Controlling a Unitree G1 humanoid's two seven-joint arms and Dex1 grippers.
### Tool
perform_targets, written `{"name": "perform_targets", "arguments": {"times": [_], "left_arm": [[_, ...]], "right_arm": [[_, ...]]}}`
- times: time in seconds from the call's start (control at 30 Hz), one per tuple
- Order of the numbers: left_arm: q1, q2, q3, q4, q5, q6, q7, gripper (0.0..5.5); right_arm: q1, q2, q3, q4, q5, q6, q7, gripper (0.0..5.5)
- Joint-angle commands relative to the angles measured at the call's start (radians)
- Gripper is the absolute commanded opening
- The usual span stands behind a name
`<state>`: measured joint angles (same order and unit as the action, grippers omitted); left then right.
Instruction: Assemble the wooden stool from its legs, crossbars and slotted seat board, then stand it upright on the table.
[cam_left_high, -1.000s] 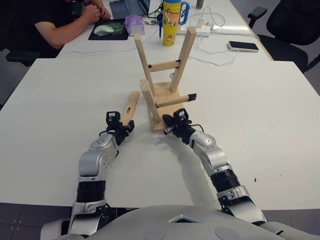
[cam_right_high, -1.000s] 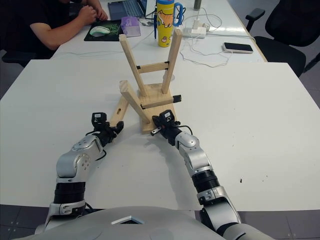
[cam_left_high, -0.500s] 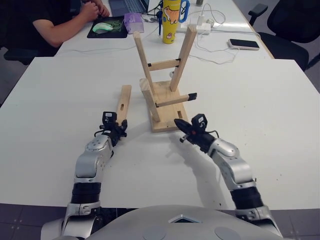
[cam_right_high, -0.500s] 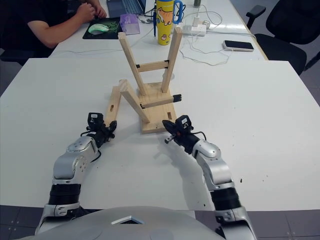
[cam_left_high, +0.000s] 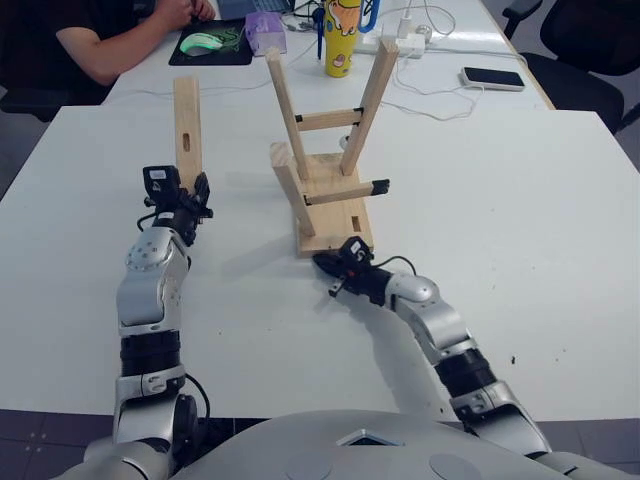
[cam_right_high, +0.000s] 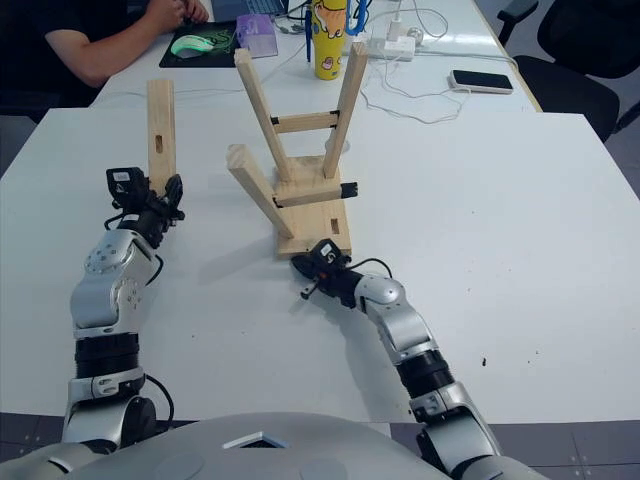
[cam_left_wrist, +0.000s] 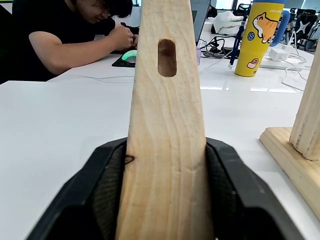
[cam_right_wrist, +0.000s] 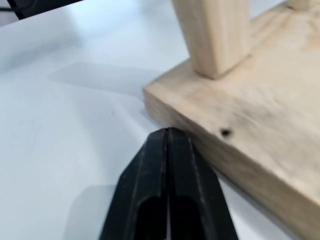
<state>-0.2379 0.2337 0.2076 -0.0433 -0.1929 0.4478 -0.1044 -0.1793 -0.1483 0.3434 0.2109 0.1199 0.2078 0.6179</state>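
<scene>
Nearest, the right tool lies low over the white bench, fingers pressed together with nothing between them. Its tip sits just beside the near edge of the seat board; I cannot tell whether they touch. The seat board lies flat on the bench at mid-field, underside up, with three legs standing out of it. The near-left leg leans leftward, and the two far legs rise and splay apart. An upper crossbar joins the two far legs. A lower crossbar runs rightward from the near-left leg, its black-tipped right end free in the air. One open slot shows in the board's near right corner. To the left, well apart from the board, the left tool is clenched on the lower end of the loose leg, holding it pointing forward. An oval mortise in that leg faces the wrist camera. Farther back are a yellow cup, a phone and a green mouse.
</scene>
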Motion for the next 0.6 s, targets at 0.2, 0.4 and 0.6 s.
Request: {"name": "perform_targets", "arguments": {"times": [0.2, 0.4, 0.6], "left_arm": [[-0.060, 0.010, 0.040, -0.006, -0.024, -0.094, -0.020, 2.08], [-0.134, 0.079, 0.142, -0.135, -0.220, -0.136, -0.166, 2.08], [-0.319, 0.297, 0.250, -0.315, -0.756, 0.188, -0.333, 2.08]], "right_arm": [[-0.150, 0.168, 0.025, 0.243, -0.065, -0.137, -0.045, 0.00], [0.019, 0.026, -0.012, -0.165, 0.083, 0.079, 0.104, 0.00], [0.097, -0.245, -0.292, -0.596, 0.641, 0.617, 0.240, 0.65]]}}
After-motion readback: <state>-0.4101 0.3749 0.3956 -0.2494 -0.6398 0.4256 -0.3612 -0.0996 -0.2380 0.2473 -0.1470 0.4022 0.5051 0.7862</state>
